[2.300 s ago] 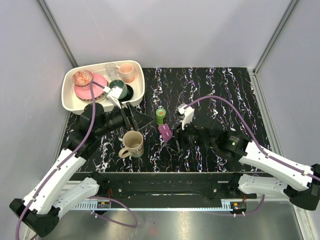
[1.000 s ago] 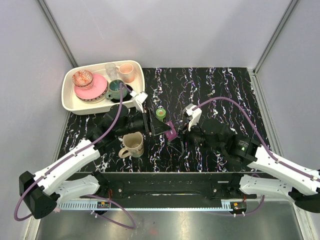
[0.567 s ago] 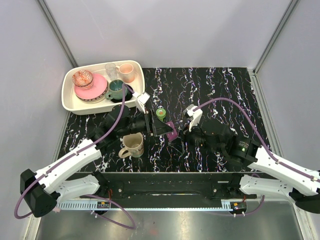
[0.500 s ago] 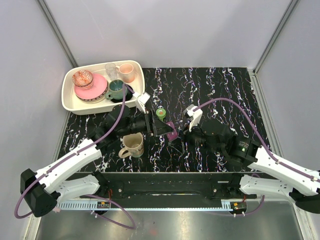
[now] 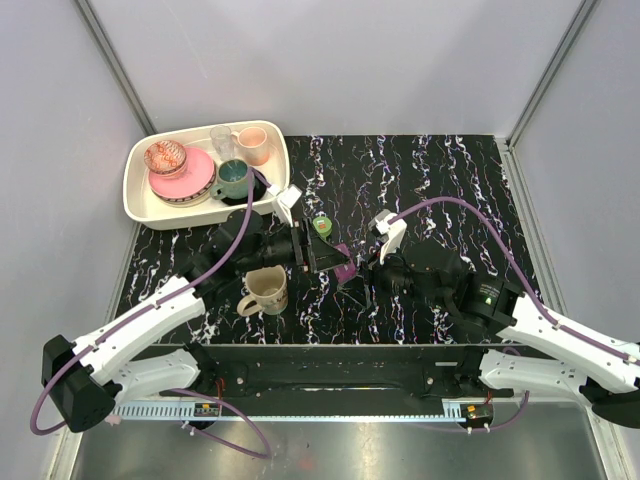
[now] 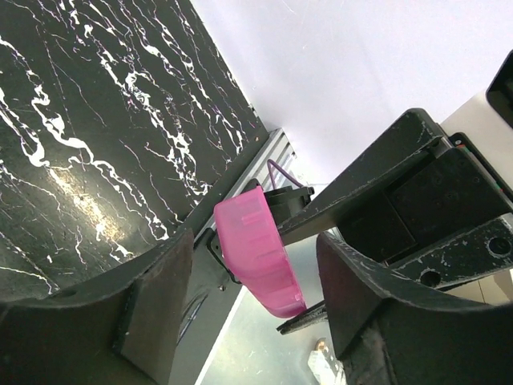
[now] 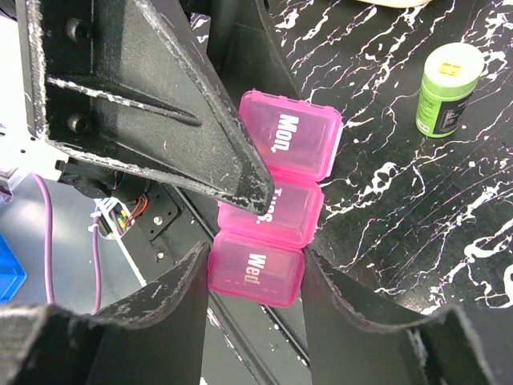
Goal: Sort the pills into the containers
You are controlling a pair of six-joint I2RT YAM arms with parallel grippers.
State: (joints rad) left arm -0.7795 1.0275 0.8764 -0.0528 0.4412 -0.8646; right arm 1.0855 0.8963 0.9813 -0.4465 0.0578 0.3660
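Fingers (image 7: 136, 321) of the right gripper (image 7: 255, 265) clamp the "Wed" end of the pill box (image 7: 292, 136), holding it clear of the table (image 5: 450, 180). The left gripper (image 6: 252, 265) is spread, with a finger on either side of the box's other end; whether they touch it I cannot tell. Just beyond stands the green bottle (image 5: 321, 226), upright on the black, white-streaked top. A beige mug (image 5: 266, 288) sits near-left, and a cream tray (image 5: 160, 218) of dishes fills the far-left corner. Pale grey walls (image 5: 350, 60) enclose the table. Both arms reach in from the near edge and meet at the centre.
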